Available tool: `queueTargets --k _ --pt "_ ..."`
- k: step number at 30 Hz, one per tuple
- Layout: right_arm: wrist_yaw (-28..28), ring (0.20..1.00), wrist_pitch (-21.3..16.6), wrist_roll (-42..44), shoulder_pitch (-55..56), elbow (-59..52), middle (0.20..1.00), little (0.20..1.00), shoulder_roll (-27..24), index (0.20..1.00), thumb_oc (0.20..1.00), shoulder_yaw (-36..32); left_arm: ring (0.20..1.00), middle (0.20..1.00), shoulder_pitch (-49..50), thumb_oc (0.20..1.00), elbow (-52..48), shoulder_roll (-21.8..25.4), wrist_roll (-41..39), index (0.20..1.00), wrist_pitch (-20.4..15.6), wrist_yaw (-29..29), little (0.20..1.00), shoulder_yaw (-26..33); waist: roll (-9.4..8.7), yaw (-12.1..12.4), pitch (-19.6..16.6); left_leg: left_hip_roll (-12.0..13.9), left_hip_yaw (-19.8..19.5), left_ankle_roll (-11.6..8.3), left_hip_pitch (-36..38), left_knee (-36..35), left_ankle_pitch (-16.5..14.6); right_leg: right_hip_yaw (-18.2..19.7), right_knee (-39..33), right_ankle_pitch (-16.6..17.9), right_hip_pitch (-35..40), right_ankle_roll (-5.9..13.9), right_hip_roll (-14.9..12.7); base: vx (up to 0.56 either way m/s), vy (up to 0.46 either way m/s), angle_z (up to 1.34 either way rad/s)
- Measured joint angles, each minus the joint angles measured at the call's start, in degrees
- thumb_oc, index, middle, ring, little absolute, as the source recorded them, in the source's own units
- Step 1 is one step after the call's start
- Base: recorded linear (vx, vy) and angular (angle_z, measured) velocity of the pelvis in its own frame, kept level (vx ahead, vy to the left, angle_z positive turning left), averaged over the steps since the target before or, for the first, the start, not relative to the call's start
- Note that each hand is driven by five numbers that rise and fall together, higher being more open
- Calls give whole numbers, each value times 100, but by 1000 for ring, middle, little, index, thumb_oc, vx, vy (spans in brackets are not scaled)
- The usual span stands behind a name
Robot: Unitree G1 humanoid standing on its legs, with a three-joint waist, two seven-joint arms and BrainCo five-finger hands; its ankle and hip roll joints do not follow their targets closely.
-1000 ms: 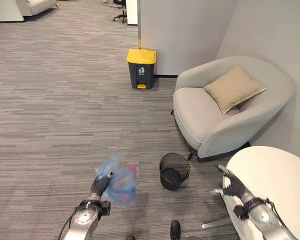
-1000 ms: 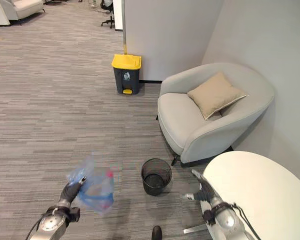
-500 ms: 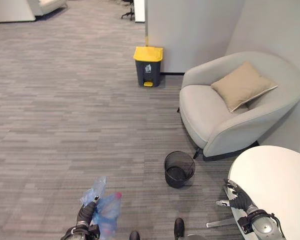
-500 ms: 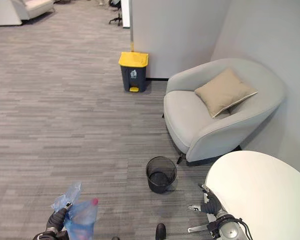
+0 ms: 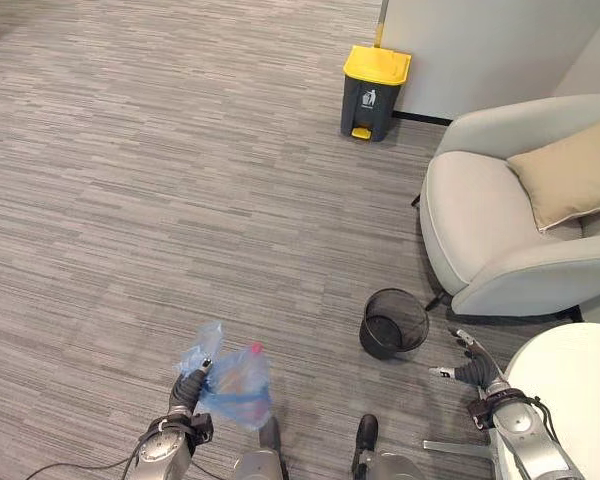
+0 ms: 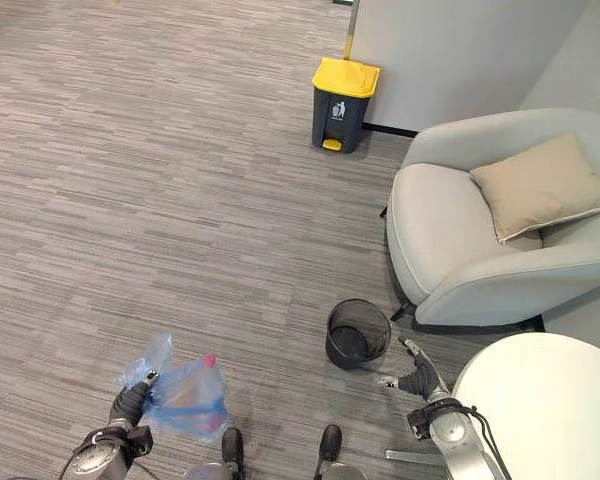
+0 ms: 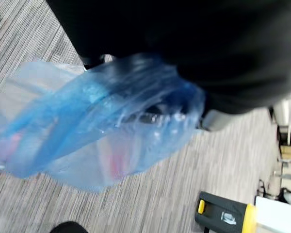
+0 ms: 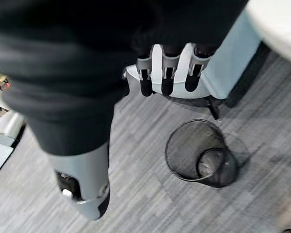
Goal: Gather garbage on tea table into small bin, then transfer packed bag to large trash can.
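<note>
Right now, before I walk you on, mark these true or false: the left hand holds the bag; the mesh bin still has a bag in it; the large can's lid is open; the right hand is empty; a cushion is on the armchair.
1. The left hand holds the bag. True: it grips the blue bag at its gathered top.
2. The mesh bin has a bag in it. False: it stands on the floor with no liner.
3. The large can has its lid open. False: the yellow lid is shut.
4. The right hand is empty. True: its fingers are relaxed and hold nothing.
5. A cushion lies on the armchair. True.
</note>
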Motion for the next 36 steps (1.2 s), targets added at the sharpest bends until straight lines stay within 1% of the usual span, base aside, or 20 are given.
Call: queueTargets --k 1,2,4,8,9,12,13,14,15,16,17,18,19,22,23,24,27,29,33,36 --pt "-6 1000 43 -1 26 16 1000 1000 62 1000 1000 4 200 200 -76 200 0 91 4 200 2 7 200 -9 -40 -14 20 -168 -50 150 -27 77 -137 100 609 -210 -231 122 -292 225 116 39" --pt "-4 1000 78 -3 91 41 1000 1000 57 1000 1000 40 200 200 -269 200 -4 171 7 200 -12 50 200 -29 71 -129 104 -308 -249 362 48 33 -164 941 1828 -774 -808 166 -209 228 114 46" --pt "-1 1000 88 -9 85 39 1000 1000 55 1000 1000 90 200 200 -363 200 -7 300 9 200 -22 68 200 -34 72 -158 149 -312 -298 411 158 -161 -52 1334 1934 -1073 -1129 127 213 216 -3 29" --pt "-17 1000 87 -8 -31 15 1000 1000 27 1000 1000 156 200 200 -454 200 17 326 13 200 -34 115 200 -118 -102 -257 253 -414 -342 403 376 -263 -263 977 845 -525 -1528 -67 540 436 -84 17" --pt "-42 1000 89 -12 -96 11 1000 1000 17 1000 1000 220 200 200 -539 200 140 224 24 200 -29 139 200 -138 -57 -279 305 -373 -467 336 387 -148 -482 876 475 -357 -1693 133 555 391 -108 20" --pt "-80 1000 96 -41 -18 84 1000 1000 17 1000 1000 219 200 200 -588 200 199 152 53 200 -32 129 200 -264 -85 -378 298 -409 -671 162 738 -214 -644 641 -107 -289 -1606 238 364 407 -155 41" --pt "-87 1000 95 -41 53 131 1000 1000 17 1000 1000 224 200 200 -547 200 187 150 53 200 -33 114 200 -274 -110 -392 281 -407 -772 96 902 -311 -755 625 -59 -304 -1486 183 276 385 -183 46" --pt "-85 1000 100 -41 67 250 1000 1000 17 1000 1000 226 200 200 -449 200 148 116 55 200 -34 119 200 -286 -40 -384 255 -317 -844 16 1069 -367 -851 602 319 -152 -1533 -20 283 276 -153 49" --pt "-88 1000 106 -41 197 225 1000 1000 -21 1000 1000 196 200 200 -417 200 95 124 56 200 -36 112 200 -402 39 -443 159 -200 -943 -89 1150 -363 -964 535 530 -48 -1568 -71 352 361 -209 41" --pt "-83 1000 99 -47 234 234 1000 1000 -112 1000 1000 216 200 200 -335 200 14 103 57 200 -38 77 200 -455 229 -451 91 19 -990 -172 1202 -314 -1051 498 719 -49 -1575 -116 521 311 -220 46" --pt "-80 1000 105 -52 193 229 1000 1000 -174 1000 1000 215 200 200 -246 200 -19 109 57 200 -41 32 200 -421 347 -466 58 240 -920 -327 1130 181 -1005 400 836 -165 -1436 -357 762 310 -244 32" --pt "-82 1000 86 -51 114 209 1000 1000 -183 1000 1000 188 200 200 -232 200 -4 114 58 200 -38 20 200 -434 330 -474 52 340 -844 -431 1023 703 -994 352 852 -118 -1270 -639 820 324 -265 13" --pt "-90 1000 62 -51 57 190 1000 1000 -208 1000 1000 157 200 200 -221 200 -3 88 59 200 -39 2 200 -438 322 -455 49 390 -795 -477 921 1103 -1024 350 859 -148 -1172 -793 869 319 -238 -11" --pt "-98 1000 37 -38 -127 216 1000 1000 -261 1000 1000 93 200 200 -290 200 -46 70 55 200 -38 -45 200 -435 293 -469 52 582 -816 -702 263 2891 -558 453 665 -469 -730 -1063 1110 280 -158 -23" --pt "-116 1000 20 -33 -172 209 1000 1000 -251 1000 1000 79 200 200 -345 200 -48 70 50 200 -42 -47 200 -441 209 -433 50 587 -770 -628 -183 3619 -706 665 512 -536 -522 -1216 1187 301 -76 -49" --pt "-126 1000 29 -30 -194 206 1000 1000 -228 1000 1000 76 200 200 -397 200 -54 72 50 200 -43 -48 200 -439 74 -415 96 446 -684 -490 -400 3502 -927 770 344 -531 -373 -1235 1140 429 -50 -55" --pt "-133 1000 67 19 -157 217 1000 1000 -204 1000 1000 18 200 200 -501 200 -112 58 47 200 -42 -50 200 -439 -57 -413 171 195 -472 -487 -1018 2459 -972 1009 -145 -590 224 -1157 1221 341 -2 -37" --pt "-130 1000 77 63 -95 248 1000 1000 -221 1000 1000 24 200 200 -476 200 -206 63 48 200 -72 -47 200 -427 -147 -283 227 67 -428 -457 -1176 1328 -756 1082 -308 -482 504 -1159 1233 241 -4 -71" --pt "-201 1000 87 68 -39 395 1000 1000 -215 1000 1000 44 200 200 -378 200 -179 30 51 200 -75 -36 200 -430 46 -228 163 -22 -502 -420 -1776 608 -117 1197 -733 -661 1185 -1030 1406 424 24 -70" --pt "-221 1000 108 78 -13 564 1000 1000 -186 1000 1000 74 200 200 -416 200 -149 22 63 200 -76 -14 200 -405 98 -166 137 -180 -480 -445 -1816 300 -31 1371 -824 -1092 1536 -827 1359 579 118 -36"
